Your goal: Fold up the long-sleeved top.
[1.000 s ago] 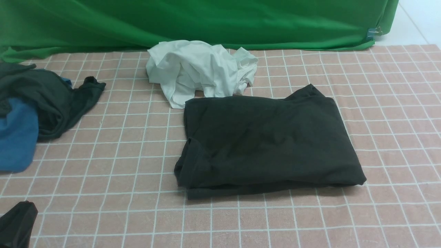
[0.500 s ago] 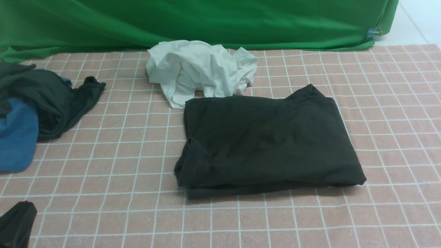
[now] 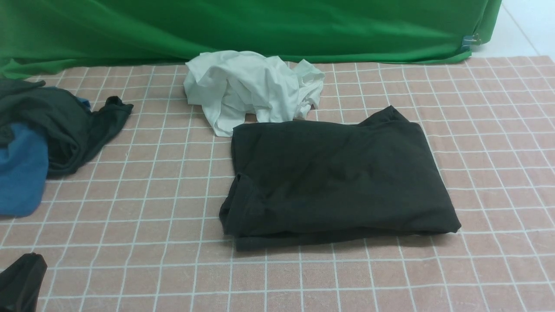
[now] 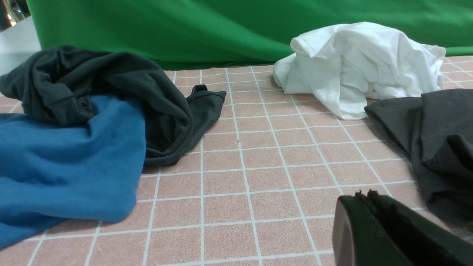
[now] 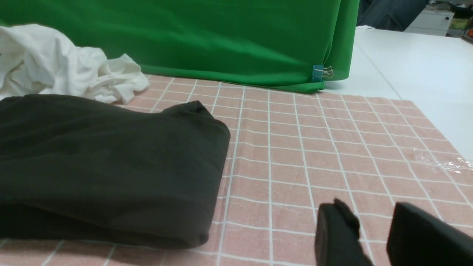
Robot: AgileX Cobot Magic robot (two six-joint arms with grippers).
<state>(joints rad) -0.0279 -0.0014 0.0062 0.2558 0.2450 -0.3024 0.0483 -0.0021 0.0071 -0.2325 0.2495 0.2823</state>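
Observation:
The long-sleeved top point(image 3: 338, 177) lies folded into a thick black rectangle in the middle of the pink checked cloth, with a cuffed edge curling at its near left corner. My left gripper point(image 4: 364, 195) is shut with nothing in it, low over the cloth to the left of the top point(image 4: 439, 147); its dark tip shows at the front view's lower left corner point(image 3: 26, 268). My right gripper point(image 5: 369, 208) stands open and empty above the cloth, to the right of the top's edge point(image 5: 103, 162). It is outside the front view.
A crumpled white garment point(image 3: 251, 89) lies just behind the top, touching its far left edge. A blue shirt point(image 3: 21, 173) and a dark greenish-grey garment point(image 3: 69, 125) are heaped at the far left. A green backdrop point(image 3: 260, 26) hangs along the back.

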